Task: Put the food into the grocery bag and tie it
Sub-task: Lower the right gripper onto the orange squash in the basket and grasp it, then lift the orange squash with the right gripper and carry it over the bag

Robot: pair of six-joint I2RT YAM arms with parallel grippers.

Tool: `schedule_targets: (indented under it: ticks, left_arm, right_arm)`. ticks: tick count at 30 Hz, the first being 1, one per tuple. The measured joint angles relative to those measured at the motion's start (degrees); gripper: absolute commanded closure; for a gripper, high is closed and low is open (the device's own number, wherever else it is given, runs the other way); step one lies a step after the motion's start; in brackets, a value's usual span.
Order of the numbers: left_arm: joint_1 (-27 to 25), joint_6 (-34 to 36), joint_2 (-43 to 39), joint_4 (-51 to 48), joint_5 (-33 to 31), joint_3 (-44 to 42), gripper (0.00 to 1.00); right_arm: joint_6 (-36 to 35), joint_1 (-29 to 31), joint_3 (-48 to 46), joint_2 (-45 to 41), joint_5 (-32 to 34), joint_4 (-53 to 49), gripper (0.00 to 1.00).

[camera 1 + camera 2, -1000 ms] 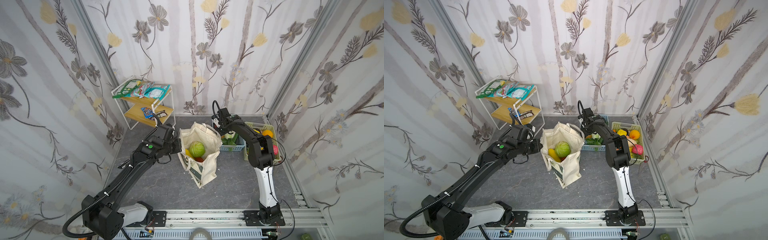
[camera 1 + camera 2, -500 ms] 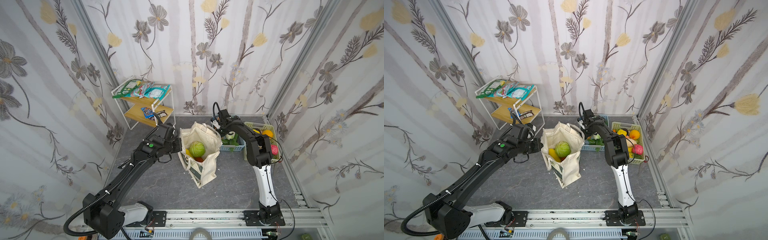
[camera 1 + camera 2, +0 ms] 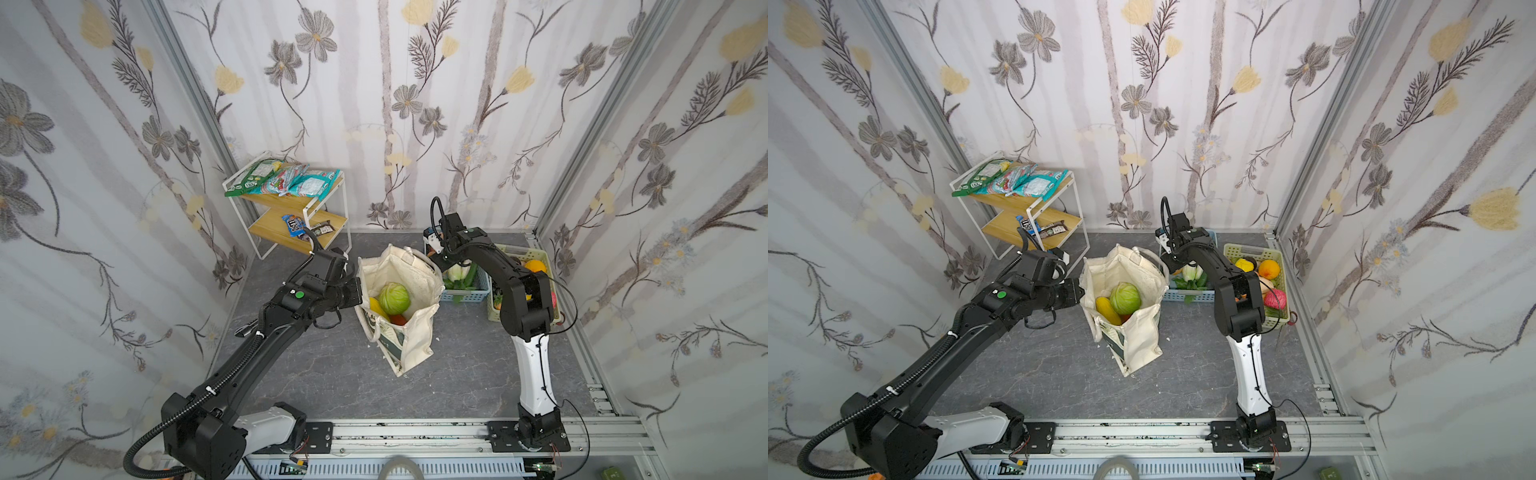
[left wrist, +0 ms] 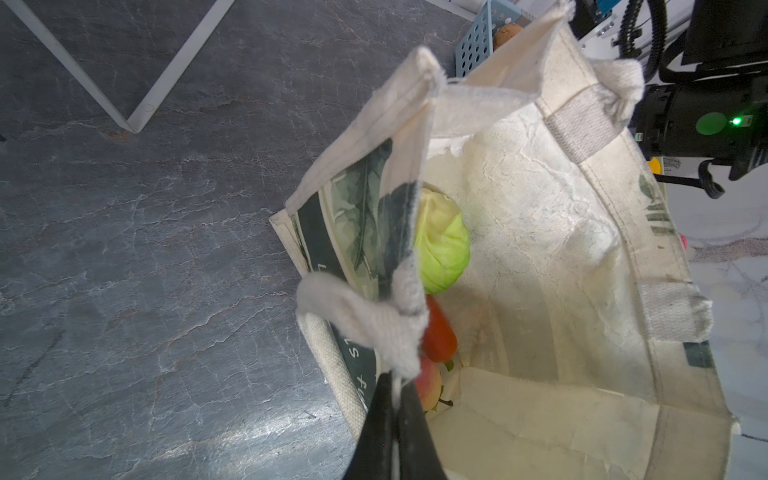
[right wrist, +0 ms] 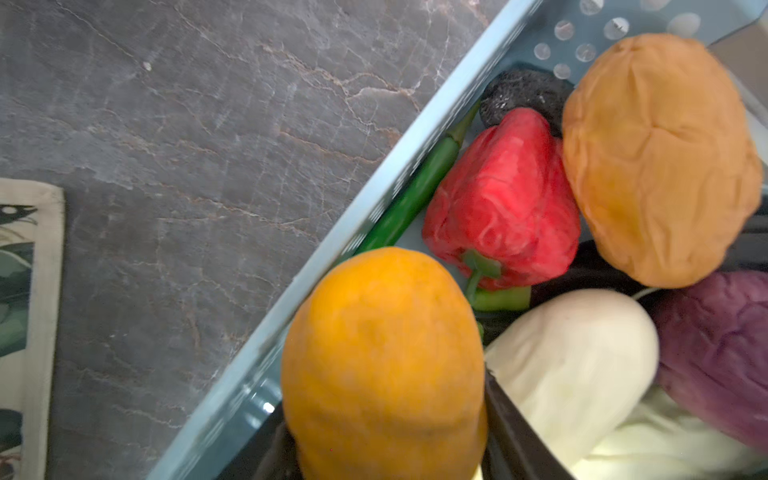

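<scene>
**A:** Where's the bag?

**B:** Standing mid-bench between the two arms, mouth open. Inside lie a cabbage, a yellow fruit and a red piece.

**A:** Left end effector?

**B:** Narrow, pinched on the strap at the bag's rim on its own side.

**A:** And the right end effector?

**B:** Over the blue basket, which sits just beside the bag. An orange fruit fills the gap between its jaws, and one finger presses its side. It doesn't look clamped on it yet, though the view is blurred.

**A:** What else is in that basket?

**B:** A red pepper, a chilli, and white and purple vegetables.

**A:** The packets?

**B:** On the shelf at rear left, well apart from the bag.
</scene>
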Motion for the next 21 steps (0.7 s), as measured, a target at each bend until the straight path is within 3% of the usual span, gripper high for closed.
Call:
schedule_targets:
  ticks: [21]
  left_arm:
    - [0.0, -0.17, -0.13, 1.29, 0.59, -0.76, 1.0]
  right_arm:
    - [8.76, -2.25, -9.35, -15.54, -4.31, 3.08, 0.46]
